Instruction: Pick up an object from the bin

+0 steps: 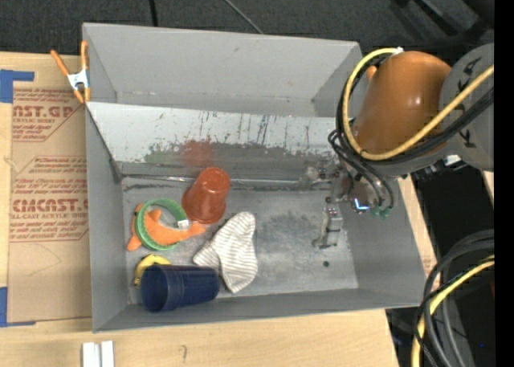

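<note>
– Progress on the pick, taking the big things first?
– None that shows. The grey bin (217, 60) has all its loose things lying on the floor at the lower left of the frame. The arm, under its orange cover (401, 100), reaches in from the right, and the gripper (328, 237) hangs over bare floor right of the bin's centre, with no thing seen in its grasp. Getting over a thing, closing on it and lifting all look left to do.
– And the things?
– The striped cloth (233, 249) lies crumpled to the gripper's left and is nearest, with bare floor between them. Lower left of it a dark blue cup (178, 287) lies on its side. Above the cloth is an orange cup (207, 194), tipped over. Further left is a green ring (157, 217) with an orange piece (165, 234) across it, and a yellow bit (152, 261) just above the blue cup.
– Spread or closed?
– That cannot be told from this angle.
</note>
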